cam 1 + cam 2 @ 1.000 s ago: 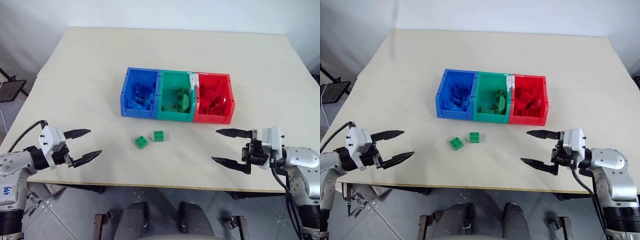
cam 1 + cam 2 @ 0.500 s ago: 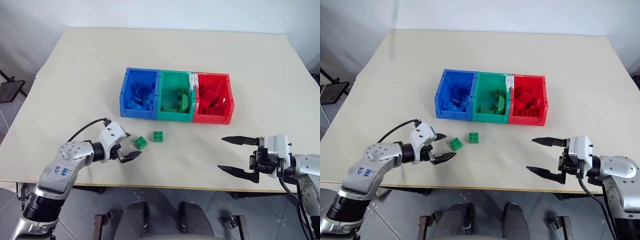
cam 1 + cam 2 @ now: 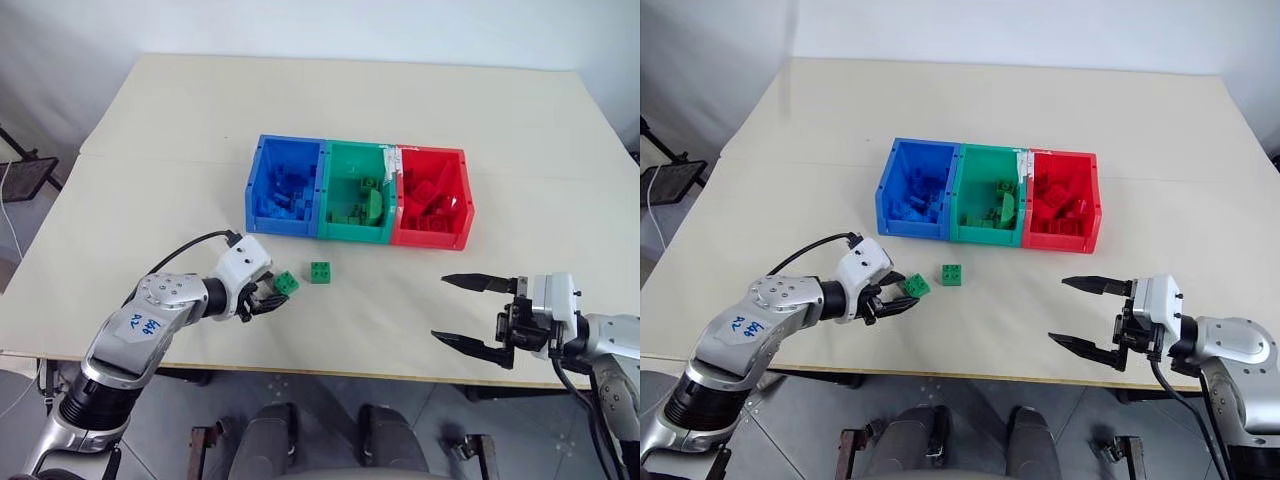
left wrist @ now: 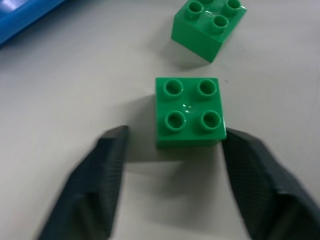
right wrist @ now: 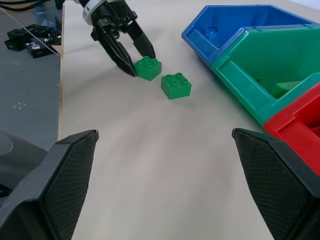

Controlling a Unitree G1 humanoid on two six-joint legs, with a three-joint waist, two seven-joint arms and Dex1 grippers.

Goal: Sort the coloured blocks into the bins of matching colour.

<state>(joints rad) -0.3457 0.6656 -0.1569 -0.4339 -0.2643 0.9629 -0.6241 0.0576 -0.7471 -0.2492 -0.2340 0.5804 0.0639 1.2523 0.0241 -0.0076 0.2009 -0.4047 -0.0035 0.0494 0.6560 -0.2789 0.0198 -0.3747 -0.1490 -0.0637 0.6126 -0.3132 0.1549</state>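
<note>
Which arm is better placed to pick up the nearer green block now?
The left. Its claw already straddles the green block on the table, one finger on each side. The right claw hangs open, far from both blocks, near the table's front edge.

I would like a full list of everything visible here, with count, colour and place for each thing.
table: one, beige, under everything.
bins: three joined in a row, blue, green and red from the robot's left to right, mid-table, each holding bricks of its own colour.
green blocks: two, loose on the table in front of the bins; the nearer block lies between the left gripper's fingers, the other block just beside it, apart.
left gripper: black fingers either side of the nearer block, not yet clamped on it.
right gripper: black fingers spread wide, holding nothing, at the table's near edge on the robot's right.
</note>
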